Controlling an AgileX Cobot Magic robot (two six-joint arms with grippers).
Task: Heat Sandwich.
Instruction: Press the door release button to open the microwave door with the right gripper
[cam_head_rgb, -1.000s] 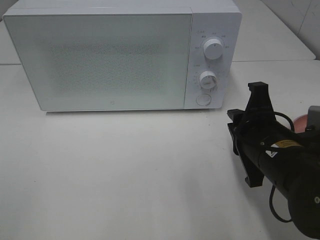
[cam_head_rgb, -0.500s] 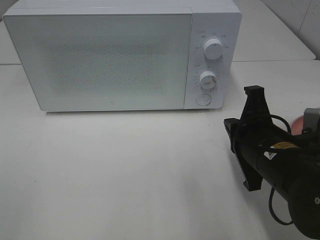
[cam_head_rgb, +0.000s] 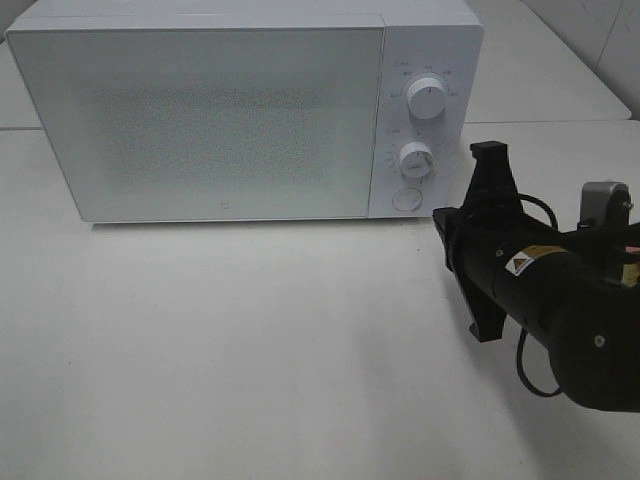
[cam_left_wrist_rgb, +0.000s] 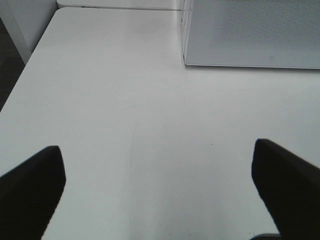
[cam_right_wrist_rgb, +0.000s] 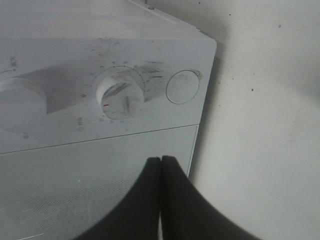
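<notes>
The sandwich is out of view in every frame. The white microwave (cam_head_rgb: 200, 110) stands at the back of the table with its door closed. My right gripper (cam_head_rgb: 446, 228) is shut with nothing in it and hovers just right of the microwave's lower front corner. In the right wrist view its closed fingertips (cam_right_wrist_rgb: 161, 159) point at the panel, below the lower knob (cam_right_wrist_rgb: 120, 95) and the round door button (cam_right_wrist_rgb: 182, 87). My left gripper (cam_left_wrist_rgb: 160, 192) is open and empty over bare table, with the microwave's corner (cam_left_wrist_rgb: 250, 35) ahead of it.
The control panel carries an upper knob (cam_head_rgb: 428, 98), a lower knob (cam_head_rgb: 415, 160) and a round button (cam_head_rgb: 406, 199). The right arm (cam_head_rgb: 560, 310) and its cable cover the table's right side. White tabletop (cam_head_rgb: 250, 340) stretches in front of the microwave.
The right arm has moved left and toward the microwave's control panel, and its jaws have stayed closed. The pink patch seen behind the arm earlier is now hidden.
</notes>
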